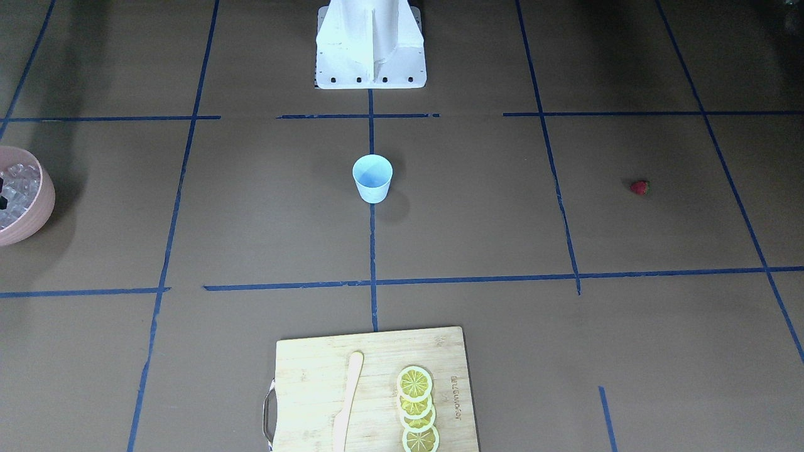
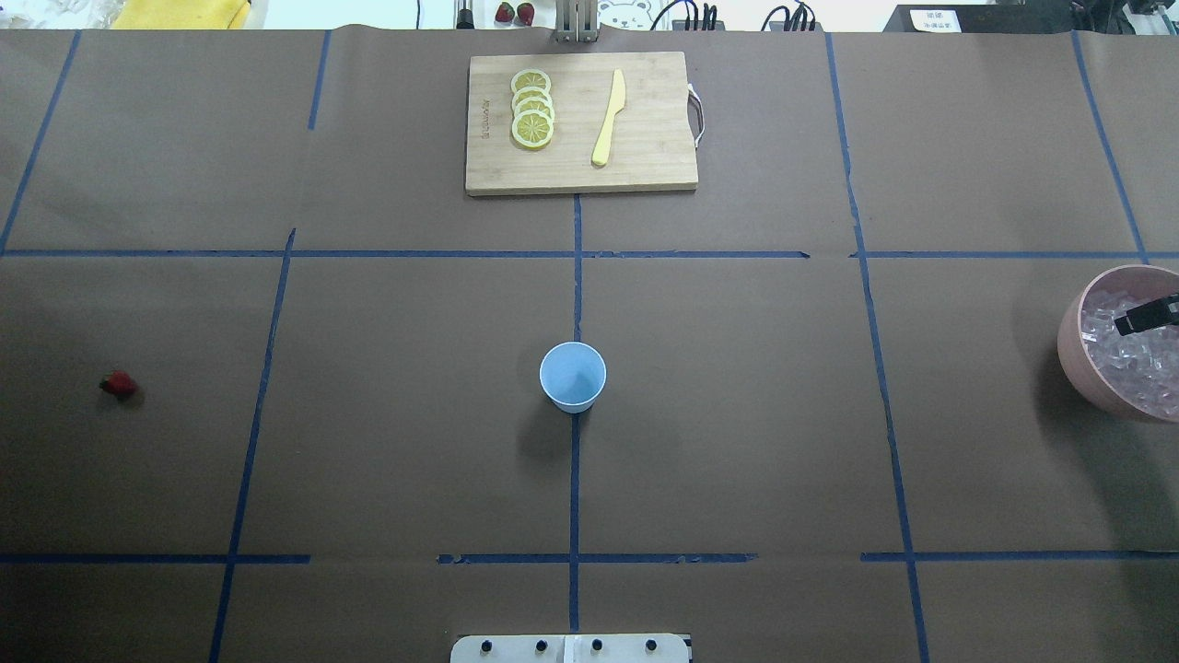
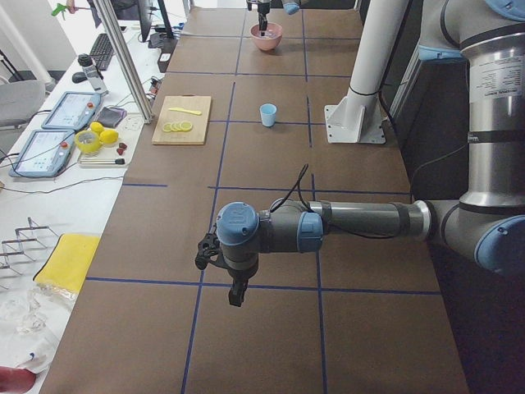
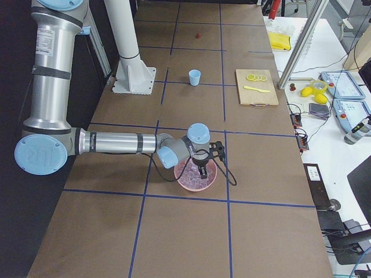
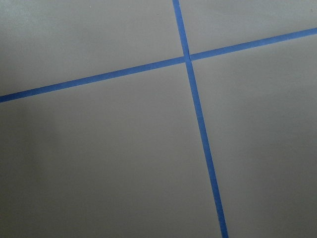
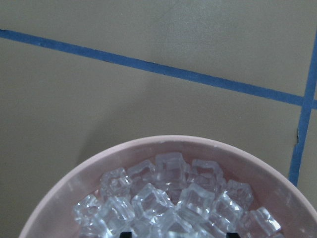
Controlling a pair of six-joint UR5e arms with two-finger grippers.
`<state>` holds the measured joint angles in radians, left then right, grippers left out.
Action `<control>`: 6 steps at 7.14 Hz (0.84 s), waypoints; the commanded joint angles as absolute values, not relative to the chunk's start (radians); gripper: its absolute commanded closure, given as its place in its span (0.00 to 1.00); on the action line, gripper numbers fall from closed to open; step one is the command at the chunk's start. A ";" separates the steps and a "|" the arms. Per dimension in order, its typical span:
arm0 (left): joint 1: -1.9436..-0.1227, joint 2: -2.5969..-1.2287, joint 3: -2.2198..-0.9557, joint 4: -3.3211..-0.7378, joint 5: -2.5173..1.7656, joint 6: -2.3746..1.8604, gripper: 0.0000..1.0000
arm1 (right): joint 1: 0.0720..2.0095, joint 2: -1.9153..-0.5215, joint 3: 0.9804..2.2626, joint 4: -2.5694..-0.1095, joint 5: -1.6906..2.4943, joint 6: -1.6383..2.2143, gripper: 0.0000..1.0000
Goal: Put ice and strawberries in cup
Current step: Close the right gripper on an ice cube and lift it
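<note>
Brown-papered table (image 2: 737, 414), and nothing looks done yet. Over the bowl (image 2: 1070, 357) the right gripper (image 6: 179, 234) hangs spread, clasping nothing; the left gripper (image 3: 236, 294) hangs empty too, over bare table, though whether it is open I cannot tell. Cup (image 2: 572, 376) stands empty at centre, ice (image 6: 168, 198) sits heaped in the bowl, strawberry (image 2: 118, 384) lies well apart on the left.

Six cameras ring the brown worktop (image 2: 737, 414).
Overhead and front views face each other across the small light blue tapered plastic cup (image 2: 572, 376); side views share it from afar.
</note>
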<state>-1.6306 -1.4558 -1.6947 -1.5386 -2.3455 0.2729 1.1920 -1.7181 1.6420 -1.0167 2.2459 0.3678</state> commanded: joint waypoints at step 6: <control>-1.631 -1.456 -1.697 -1.540 -2.345 0.273 0.00 | 1.279 -1.715 1.690 -1.031 2.266 0.364 0.96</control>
